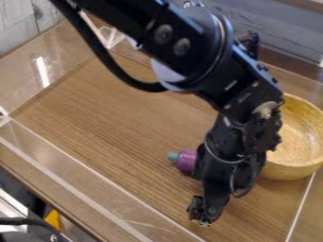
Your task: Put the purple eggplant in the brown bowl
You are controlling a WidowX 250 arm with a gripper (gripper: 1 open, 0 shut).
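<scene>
Low in the lower right of the frame, your black gripper (pixel 203 214) points down at the wood-grain table (pixel 101 123), jaws spread wide and holding nothing, ready to straddle its target. Just behind it, the small glossy purple eggplant (pixel 188 162) with its teal stem lies on the table, mostly hidden by the arm. Farther back at the right edge sits the round light-brown wooden bowl (pixel 303 142), empty and close enough for a short carry.

One raised camera looks down, seemingly obliquely, at the table (pixel 89 113).
</scene>
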